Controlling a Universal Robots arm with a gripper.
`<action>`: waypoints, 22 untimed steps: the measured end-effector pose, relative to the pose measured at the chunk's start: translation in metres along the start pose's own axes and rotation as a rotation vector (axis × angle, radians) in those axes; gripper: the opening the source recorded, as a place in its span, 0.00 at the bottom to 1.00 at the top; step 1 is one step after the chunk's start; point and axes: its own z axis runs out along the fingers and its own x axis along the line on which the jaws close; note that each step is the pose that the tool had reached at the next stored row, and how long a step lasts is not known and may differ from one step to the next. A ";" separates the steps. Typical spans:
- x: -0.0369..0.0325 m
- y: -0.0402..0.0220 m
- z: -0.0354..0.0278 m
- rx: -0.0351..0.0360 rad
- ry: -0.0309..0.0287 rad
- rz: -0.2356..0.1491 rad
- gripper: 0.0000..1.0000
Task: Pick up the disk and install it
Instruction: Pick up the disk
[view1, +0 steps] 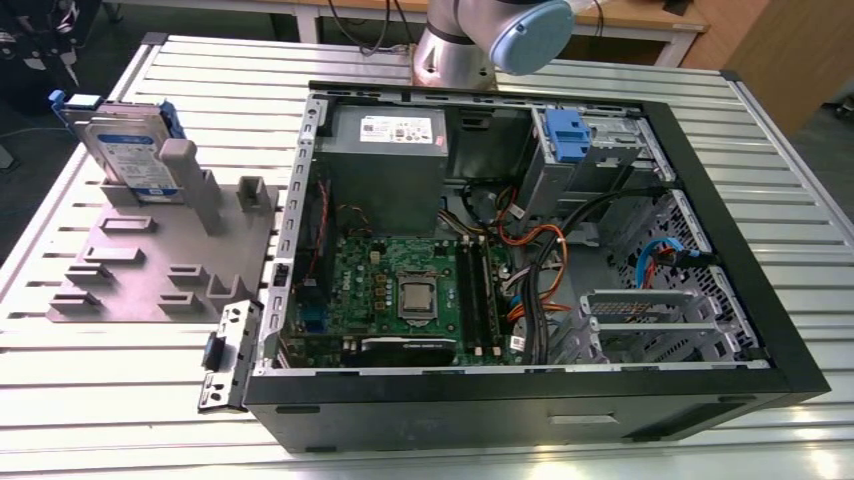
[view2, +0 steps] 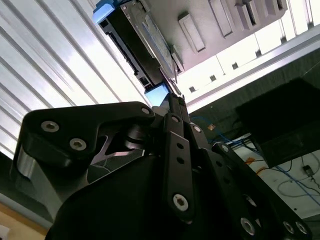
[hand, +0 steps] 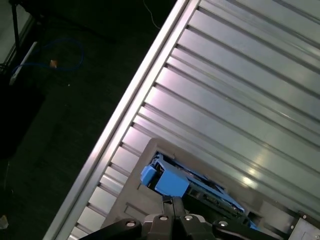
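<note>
In the grey slotted stand (view1: 147, 265), the disk (view1: 131, 150) stands on edge; above that stand the gripper (hand: 172, 201) is pressed together, empty.

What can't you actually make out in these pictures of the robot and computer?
- Arm: cut off by the exterior view's top edge.
- Disk: lower end hidden inside the grey holder in the exterior view; label print too small.
- Gap between gripper and disk: in the second wrist view the gripper's own body covers it.
- Computer case: floor beneath the cables hidden, exterior view.
</note>
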 end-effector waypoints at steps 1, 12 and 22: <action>0.0000 0.0000 0.0000 0.0002 0.0004 -0.010 0.11; 0.0000 0.0000 0.0000 0.0020 0.0043 -0.103 0.11; 0.0000 0.0000 0.0000 0.0033 0.0070 -0.172 0.11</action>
